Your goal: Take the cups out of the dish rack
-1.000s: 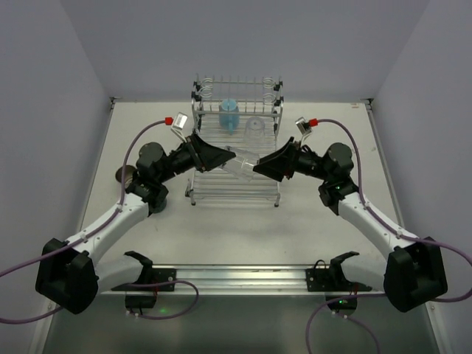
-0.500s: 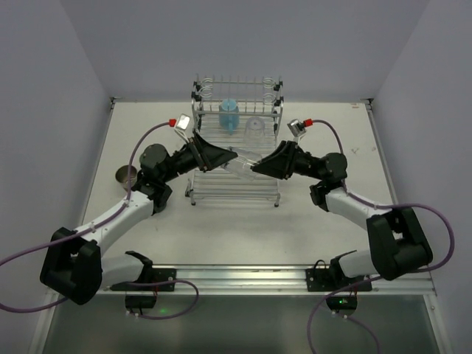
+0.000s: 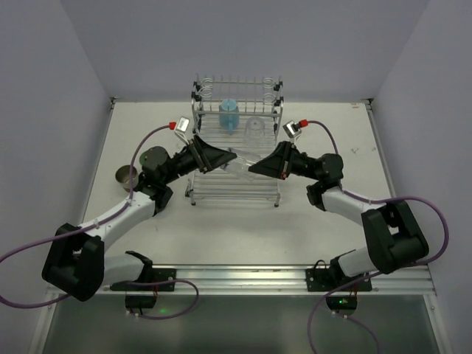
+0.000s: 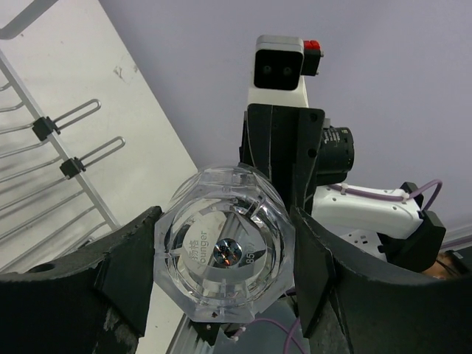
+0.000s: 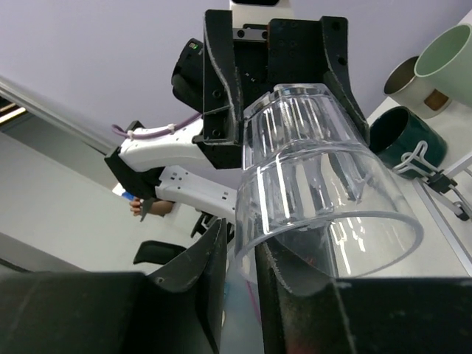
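Top view: clear tumbler point(image 3: 240, 162) lies sideways above dish rack point(image 3: 221, 193), middle of frame, between both claws. Bottom faces left claw point(image 3: 226, 158), which squeezes it; mouth faces right claw point(image 3: 254, 169), pinching rim. Both equally near.

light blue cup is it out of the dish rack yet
No, the top view shows the light blue cup standing inside the dish rack, close to its raised back rail.

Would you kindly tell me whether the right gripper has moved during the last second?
Yes. The right gripper, shut on the clear tumbler, has shifted slightly left, farther over the dish rack.
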Action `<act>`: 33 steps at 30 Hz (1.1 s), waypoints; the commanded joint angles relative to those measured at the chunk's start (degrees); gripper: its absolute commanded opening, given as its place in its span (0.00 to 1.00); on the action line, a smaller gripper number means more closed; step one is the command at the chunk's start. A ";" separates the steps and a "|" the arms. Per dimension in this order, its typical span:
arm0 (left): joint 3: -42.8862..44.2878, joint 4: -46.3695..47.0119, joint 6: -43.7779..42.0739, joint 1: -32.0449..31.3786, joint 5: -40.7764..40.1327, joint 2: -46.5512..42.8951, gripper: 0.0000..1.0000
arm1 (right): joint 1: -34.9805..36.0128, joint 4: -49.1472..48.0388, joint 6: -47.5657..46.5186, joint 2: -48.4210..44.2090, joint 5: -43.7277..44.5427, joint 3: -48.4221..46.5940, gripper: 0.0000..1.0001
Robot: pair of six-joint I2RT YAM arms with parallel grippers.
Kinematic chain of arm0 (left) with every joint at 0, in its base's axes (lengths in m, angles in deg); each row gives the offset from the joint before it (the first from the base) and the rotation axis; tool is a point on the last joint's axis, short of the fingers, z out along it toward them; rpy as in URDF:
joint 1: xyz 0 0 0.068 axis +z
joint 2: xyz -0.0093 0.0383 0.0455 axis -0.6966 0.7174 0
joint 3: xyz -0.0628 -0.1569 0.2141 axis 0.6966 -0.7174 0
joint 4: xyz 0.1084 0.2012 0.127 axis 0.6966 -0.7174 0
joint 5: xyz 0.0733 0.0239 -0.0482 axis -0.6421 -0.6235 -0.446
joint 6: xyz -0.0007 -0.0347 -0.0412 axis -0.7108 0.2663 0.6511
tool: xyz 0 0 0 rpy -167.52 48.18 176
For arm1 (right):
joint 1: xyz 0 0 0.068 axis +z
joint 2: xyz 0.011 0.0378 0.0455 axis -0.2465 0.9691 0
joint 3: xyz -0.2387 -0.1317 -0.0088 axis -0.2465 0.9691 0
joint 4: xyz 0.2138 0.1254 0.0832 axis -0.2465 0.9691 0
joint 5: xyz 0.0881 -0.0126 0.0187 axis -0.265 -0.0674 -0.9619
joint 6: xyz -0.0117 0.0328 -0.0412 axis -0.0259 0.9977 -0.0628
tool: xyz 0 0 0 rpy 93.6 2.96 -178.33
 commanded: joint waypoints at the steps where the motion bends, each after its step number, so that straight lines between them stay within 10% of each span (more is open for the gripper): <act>1: -0.69 6.35 2.12 0.01 0.99 0.21 0.00 | 0.92 -10.52 -4.57 -2.78 0.96 -2.33 0.25; 5: -0.95 6.87 2.21 0.01 1.87 0.12 0.00 | 1.53 -8.49 -5.29 -2.69 1.31 -3.12 0.00; 14: -1.21 7.93 3.08 0.01 3.71 -0.14 0.02 | 2.15 -0.06 -11.34 -7.07 3.51 -3.21 0.00; 18: -2.35 10.65 4.66 0.01 5.03 -0.40 0.65 | 2.06 6.17 -15.47 -10.06 4.39 -3.30 0.00; 21: -2.88 10.23 4.67 0.01 5.38 -1.19 0.91 | 1.97 9.51 -17.84 -12.44 5.62 -2.78 0.00; 33: 3.70 -17.18 -13.60 0.01 -2.69 -11.64 1.00 | 1.80 30.75 -29.26 -20.70 10.98 -2.60 0.00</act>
